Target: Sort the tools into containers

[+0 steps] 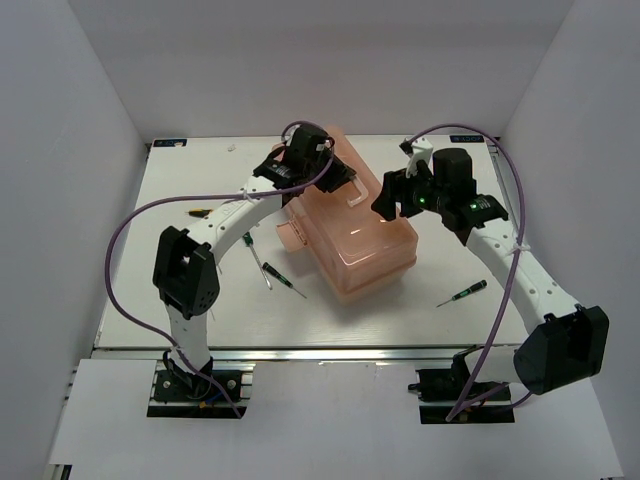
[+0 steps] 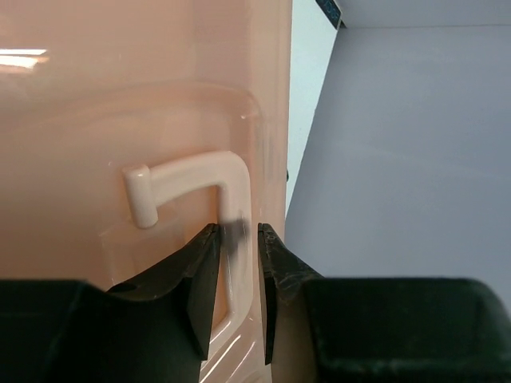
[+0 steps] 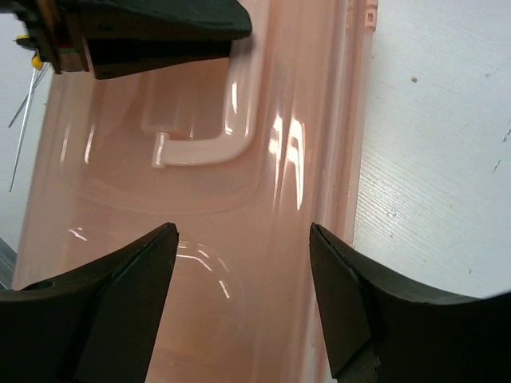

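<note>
A translucent salmon-pink box point(image 1: 365, 245) lies shut at the middle of the surface, its long axis running from 11 to 5 o'clock. The pale handle point(image 2: 192, 171) sits in a recess of the lid, one leg of it between the part-open fingers of the left gripper point(image 2: 237, 231).

Four slim screwdrivers lie flat on the surface, all apart from the box. A yellow screwdriver point(image 1: 200, 212) is at its 9 o'clock. The first green screwdriver point(image 1: 257, 262) is at 8 o'clock, tip toward 5. The second green screwdriver point(image 1: 286, 282) lies just beside it at 7 o'clock. The third green screwdriver point(image 1: 465, 293) lies alone at 4 o'clock, tip toward 8.
</note>
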Controlling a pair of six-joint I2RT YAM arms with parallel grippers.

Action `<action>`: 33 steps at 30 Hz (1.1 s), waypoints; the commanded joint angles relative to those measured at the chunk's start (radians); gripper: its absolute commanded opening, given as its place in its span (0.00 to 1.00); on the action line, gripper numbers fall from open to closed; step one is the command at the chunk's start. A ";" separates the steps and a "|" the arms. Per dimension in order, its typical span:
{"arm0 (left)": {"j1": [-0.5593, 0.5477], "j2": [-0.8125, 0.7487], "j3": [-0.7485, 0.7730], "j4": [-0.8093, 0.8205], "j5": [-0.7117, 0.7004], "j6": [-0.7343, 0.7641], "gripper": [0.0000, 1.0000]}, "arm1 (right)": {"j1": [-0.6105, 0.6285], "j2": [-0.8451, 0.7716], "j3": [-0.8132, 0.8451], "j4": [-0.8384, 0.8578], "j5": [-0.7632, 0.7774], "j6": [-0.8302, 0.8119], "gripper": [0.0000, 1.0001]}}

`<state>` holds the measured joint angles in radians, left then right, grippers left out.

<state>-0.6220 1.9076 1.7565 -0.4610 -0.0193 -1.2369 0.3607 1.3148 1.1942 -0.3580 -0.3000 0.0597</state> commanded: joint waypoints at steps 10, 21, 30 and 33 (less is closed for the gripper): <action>0.053 0.005 -0.035 0.211 0.171 0.060 0.35 | 0.011 0.069 0.136 0.068 -0.125 0.064 0.72; 0.079 -0.022 -0.129 0.369 0.260 0.042 0.35 | 0.009 0.207 0.232 0.113 -0.139 0.132 0.69; 0.097 -0.062 -0.235 0.535 0.300 -0.006 0.34 | 0.001 0.268 0.295 0.114 -0.123 0.155 0.68; 0.100 -0.067 -0.253 0.578 0.314 -0.015 0.34 | 0.000 0.290 0.301 0.113 -0.131 0.166 0.67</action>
<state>-0.5282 1.9011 1.5242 0.0395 0.2821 -1.2449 0.3649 1.5822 1.4525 -0.2783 -0.4225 0.2039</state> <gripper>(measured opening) 0.342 0.675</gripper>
